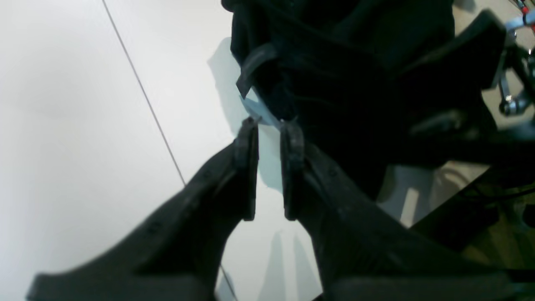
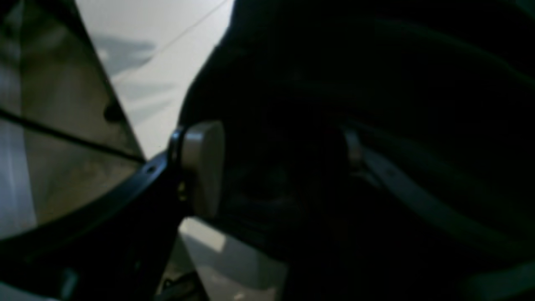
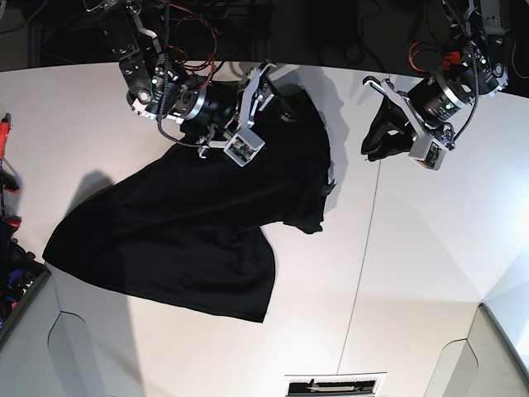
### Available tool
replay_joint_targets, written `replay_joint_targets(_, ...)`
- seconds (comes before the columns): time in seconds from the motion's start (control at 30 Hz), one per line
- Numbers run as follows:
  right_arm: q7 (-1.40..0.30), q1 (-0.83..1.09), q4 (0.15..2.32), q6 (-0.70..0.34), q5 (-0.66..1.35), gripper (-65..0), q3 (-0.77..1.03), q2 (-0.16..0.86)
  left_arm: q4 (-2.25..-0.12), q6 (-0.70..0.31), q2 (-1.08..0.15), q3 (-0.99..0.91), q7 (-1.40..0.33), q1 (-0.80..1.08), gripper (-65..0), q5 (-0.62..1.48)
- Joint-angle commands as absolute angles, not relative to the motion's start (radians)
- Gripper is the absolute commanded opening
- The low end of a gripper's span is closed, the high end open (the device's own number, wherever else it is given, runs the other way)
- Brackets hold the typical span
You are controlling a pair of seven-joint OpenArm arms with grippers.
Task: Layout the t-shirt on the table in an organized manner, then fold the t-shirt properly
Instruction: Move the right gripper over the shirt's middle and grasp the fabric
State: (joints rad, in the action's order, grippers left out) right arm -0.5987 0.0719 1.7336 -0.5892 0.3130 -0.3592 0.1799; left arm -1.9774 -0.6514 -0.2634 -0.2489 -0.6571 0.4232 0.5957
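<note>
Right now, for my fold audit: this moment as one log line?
t-shirt: rumpled, unfolded, on table | left gripper: slightly open, empty, beside shirt | right gripper: open at shirt's edge

Left hand [image 1: 269, 122] reaching in high from the far side, fingers [image 1: 246, 167] close together with a narrow gap showing between them. Right hand [image 3: 269, 83] angled downward at the far edge, fingers spread wide.
</note>
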Motion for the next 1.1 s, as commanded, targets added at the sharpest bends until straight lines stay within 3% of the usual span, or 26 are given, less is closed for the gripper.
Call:
replay_joint_targets(0.0,-0.572,0.059,1.754,-0.587,0.317,-29.4,-0.368,0.179,-1.994,-0.646,-0.272,-0.254,-0.632,0.421,-52.7,0.617)
replay_joint_targets(0.2,-0.533,0.059,1.754,-0.564,0.248,-31.8,-0.384,0.179,-1.994,-0.646,-0.272,-0.255,-0.632,0.421,-52.7,0.616)
replay_joint_targets(0.23,-0.513,0.059,1.754,-0.562,0.245,-37.5,-0.384,0.179,-1.994,-0.646,-0.272,-0.255,-0.632,0.421,-52.7,0.616)
replay_joint_targets(0.3,-0.484,0.059,1.754,-0.550,0.246,-58.1,-0.384,0.179,-1.994,-0.646,-0.272,-0.255,-0.631,0.421,-52.7,0.616)
replay_joint_targets(0.33,-0.477,0.059,1.754,-0.548,0.243,-65.0,-0.384,0.179,-1.994,-0.646,-0.272,-0.255,-0.631,0.421,-52.7,0.616)
replay_joint_targets(0.6,-0.478,0.059,1.770,-0.545,0.202,-65.0,-0.346,0.180,-1.994,-0.646,-0.272,-0.255,-0.610,0.421,-52.7,0.600)
replay_joint_targets(0.77,-0.482,0.059,1.899,-0.546,0.213,-65.0,-0.230,0.183,-1.994,-0.646,-0.280,-0.257,-0.609,0.421,-52.7,0.571)
replay_joint_targets(1.07,-0.590,0.062,2.107,-0.547,0.430,-65.0,-0.025,0.278,-1.994,-0.642,-0.315,-0.258,-0.602,0.416,-52.7,0.557)
